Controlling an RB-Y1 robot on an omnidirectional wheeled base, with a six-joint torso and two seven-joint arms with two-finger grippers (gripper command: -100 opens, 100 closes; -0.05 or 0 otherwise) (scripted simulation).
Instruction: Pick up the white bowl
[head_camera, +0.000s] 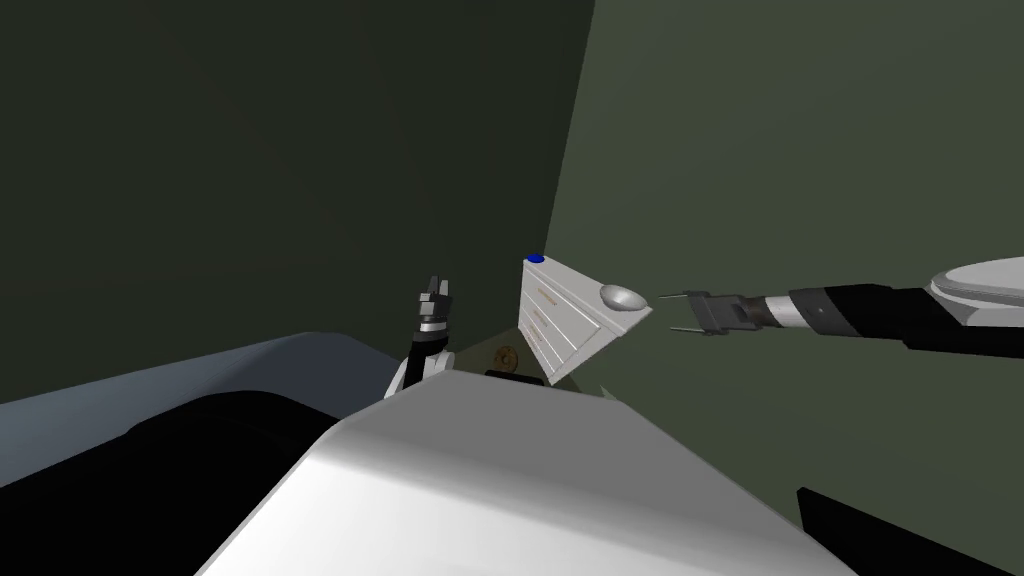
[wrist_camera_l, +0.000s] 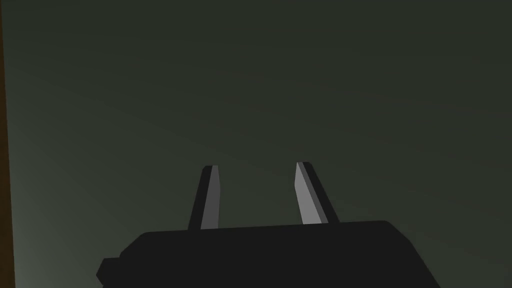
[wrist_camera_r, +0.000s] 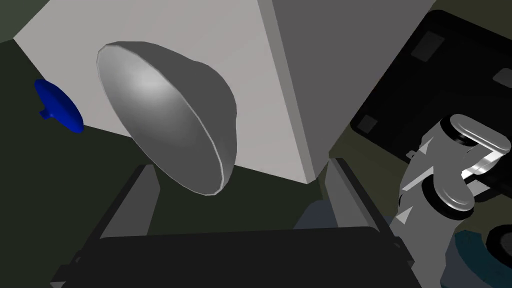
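The white bowl (head_camera: 621, 297) sits on the corner of a white drawer cabinet (head_camera: 560, 325). My right gripper (head_camera: 672, 313) reaches toward it from the side, open, its tips just short of the bowl. In the right wrist view the bowl (wrist_camera_r: 165, 115) looms close with its hollow facing the camera. Its rim lies between the fingers of the right gripper (wrist_camera_r: 239, 164), nearer one of them and untouched. My left gripper (head_camera: 434, 285) is raised in front of my chest, away from the cabinet. In its own view the left gripper (wrist_camera_l: 256, 166) is open and holds nothing.
A small blue knob-like object (head_camera: 535, 258) stands on the cabinet's far corner, also seen beside the bowl (wrist_camera_r: 59, 106). Dark green walls meet right behind the cabinet. A grey-blue surface (head_camera: 200, 385) lies to the left. A round brownish thing (head_camera: 505, 357) rests on the floor.
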